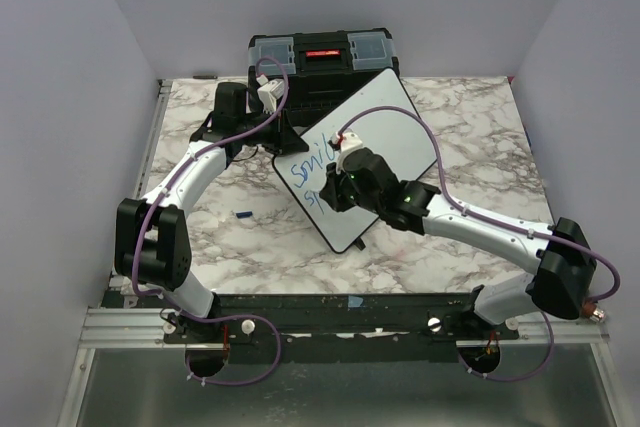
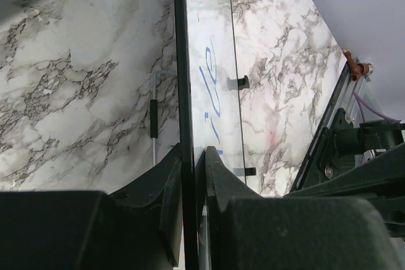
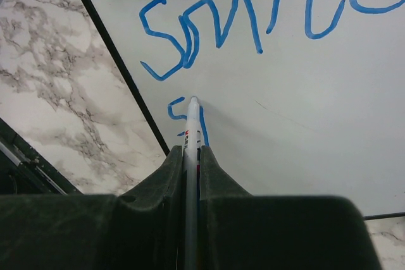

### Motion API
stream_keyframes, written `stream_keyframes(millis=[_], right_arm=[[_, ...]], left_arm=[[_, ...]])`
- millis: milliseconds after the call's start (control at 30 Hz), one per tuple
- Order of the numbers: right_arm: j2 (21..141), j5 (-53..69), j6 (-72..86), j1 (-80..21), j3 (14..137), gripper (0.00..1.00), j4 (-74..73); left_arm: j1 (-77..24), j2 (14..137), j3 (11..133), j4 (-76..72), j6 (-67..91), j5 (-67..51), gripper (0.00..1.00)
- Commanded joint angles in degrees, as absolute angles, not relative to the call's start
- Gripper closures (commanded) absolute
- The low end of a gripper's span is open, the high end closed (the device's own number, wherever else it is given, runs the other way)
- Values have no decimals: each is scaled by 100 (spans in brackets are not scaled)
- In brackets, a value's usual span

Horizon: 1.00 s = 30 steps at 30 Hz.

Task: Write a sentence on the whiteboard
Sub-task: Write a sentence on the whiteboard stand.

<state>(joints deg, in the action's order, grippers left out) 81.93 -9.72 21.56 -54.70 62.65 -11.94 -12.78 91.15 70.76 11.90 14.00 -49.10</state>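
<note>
Currently, the whiteboard (image 1: pixel 390 127) is clamped by the left gripper (image 2: pixel 193 156); a marker (image 3: pixel 193 121) is held against it by the right gripper (image 3: pixel 191 151).

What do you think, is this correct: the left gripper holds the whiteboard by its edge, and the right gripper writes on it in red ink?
Not fully: the sentence on the whiteboard is blue, not red; the right wrist view shows it beside the marker. The rest is right.

Blue sentence (image 3: pixel 252 30) on white whiteboard (image 3: pixel 304 105), white marker (image 3: pixel 192 124), grey-veined marble table (image 1: pixel 500 147), blk toolbox (image 1: pixel 322 77).
</note>
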Motion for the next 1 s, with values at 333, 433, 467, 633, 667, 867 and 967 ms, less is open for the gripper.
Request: stream_keyframes(millis=[333,433,467,633,667,867,967], right_arm=[[8286,-1772,2212,-5478,6280,99,-1248],[8262,-1734,2224,-5476,6250,99,-1289],[8245,-1712,2239,-5476,6234,99,-1300],[8161,-1556,2298,-5482,6057,99,-1318],[8137,-1535,2316,-5476,6014,99,-1318],[8047,-1409,2453,-5475,5786,99,-1302],[8020,-1293,2507,-5480,5733,99,-1268]], left_arm=[[-1301,8867,7066,530,958,-4845,100],[-1305,8865,7065,530,958,-4850,100],[-1303,8862,7066,530,952,-4841,100],[-1307,8868,7064,536,957,-4835,100],[-1301,8863,7066,533,955,-4839,100],[-1309,8857,7074,544,951,-4840,100],[-1310,8855,7066,545,954,-4842,100]])
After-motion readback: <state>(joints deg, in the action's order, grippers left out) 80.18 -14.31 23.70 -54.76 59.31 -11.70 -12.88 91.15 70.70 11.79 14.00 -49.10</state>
